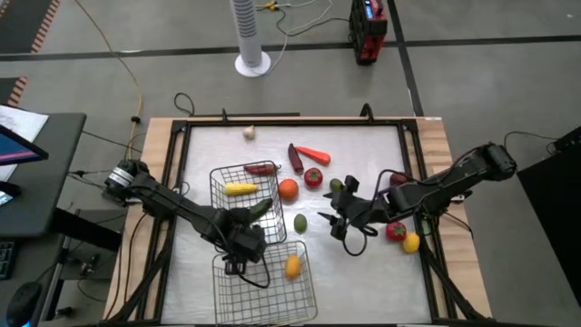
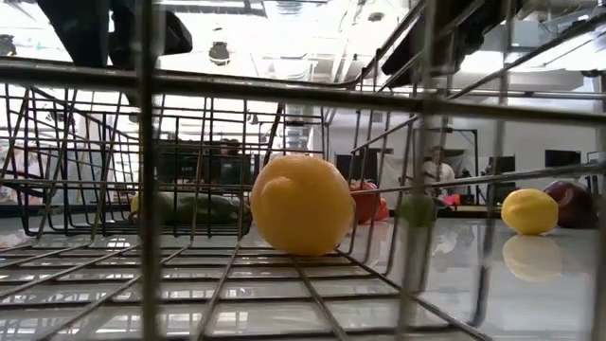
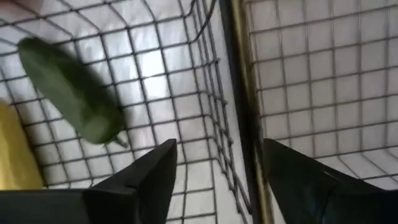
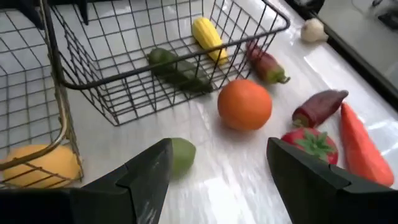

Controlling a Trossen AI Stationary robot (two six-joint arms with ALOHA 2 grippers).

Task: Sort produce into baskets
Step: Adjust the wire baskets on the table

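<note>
The right gripper (image 4: 214,165) hung over the worktop (image 1: 363,282) with its fingers spread wide and nothing between them, and the small green fruit (image 4: 181,154) lay just ahead of the gap, close to one finger and short of the near basket's corner. That was the relation the next move seemed to turn on: in the high view the right gripper (image 1: 343,221) sat a little to the right of the green fruit (image 1: 300,222), with bare worktop between, so this arm was the likelier one to take it, by a short reach toward the baskets. The fruit was oval, with a long axis to line up on. Beyond it lay an orange (image 4: 244,104), a tomato (image 4: 313,143), a carrot (image 4: 362,148) and a dark red chilli (image 4: 317,107), all loose on the worktop, and a white garlic bulb (image 4: 313,28) farther off by the edge. The left gripper (image 1: 243,245) was moving over the seam where the two wire baskets met, open and empty, its wrist view looking down on a cucumber (image 3: 71,90) on the mesh. The far basket (image 1: 221,177) held that cucumber, a yellow corn cob (image 1: 241,189) and a red chilli (image 1: 260,169); the near basket (image 1: 272,313) held one yellow-orange fruit (image 1: 292,266). A red fruit (image 1: 396,231) and a lemon (image 1: 411,242) lay together behind the right arm, near the worktop's right edge.
</note>
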